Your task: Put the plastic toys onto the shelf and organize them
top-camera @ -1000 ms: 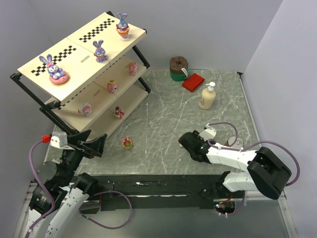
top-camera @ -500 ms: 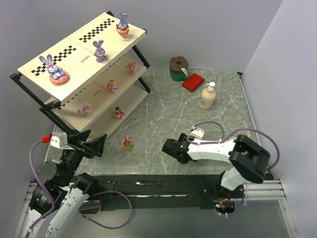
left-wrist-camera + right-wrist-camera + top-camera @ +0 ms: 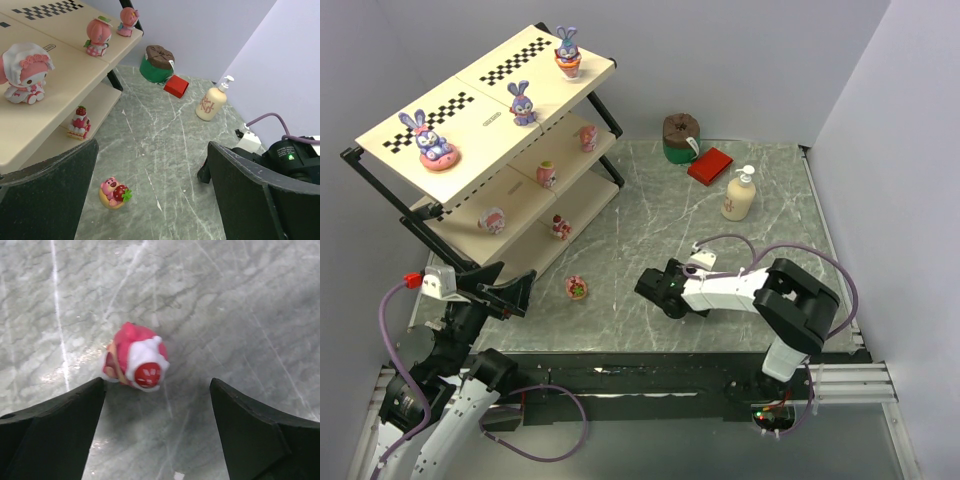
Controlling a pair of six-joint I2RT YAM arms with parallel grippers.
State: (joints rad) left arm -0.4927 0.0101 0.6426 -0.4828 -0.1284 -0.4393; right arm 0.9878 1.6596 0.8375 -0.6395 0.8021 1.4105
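The grey marbled counter spreads out ahead of me. On its far left stands the shelf, three cream boards in a black frame, with checkered strips on the top board.

My left hand hangs by the shelf's near corner, fingers spread wide and holding nothing. My right hand is stretched low over the middle of the counter, near its front edge. It is also spread wide and grips nothing.

At the back of the counter sit a green tin with a brown lid, a cream pump bottle and, between them, a flat red box.

Seven toys are on the shelf. The top board carries a bunny on a pink ring, a small bunny and a bunny in an orange cup. The middle board holds three pink figures in a row: a bonneted figure, a peach-headed figure and a far pink figure. A strawberry cake piece stands on the bottom board.

Two toys are off the shelf. A pink bear with a strawberry sits on the counter near the shelf's foot, ahead of my left hand. A pink and white toy lies on the counter just beyond my right fingertips. In my wrist view it is close to the left-side finger and well apart from the other, and I cannot tell whether it touches.
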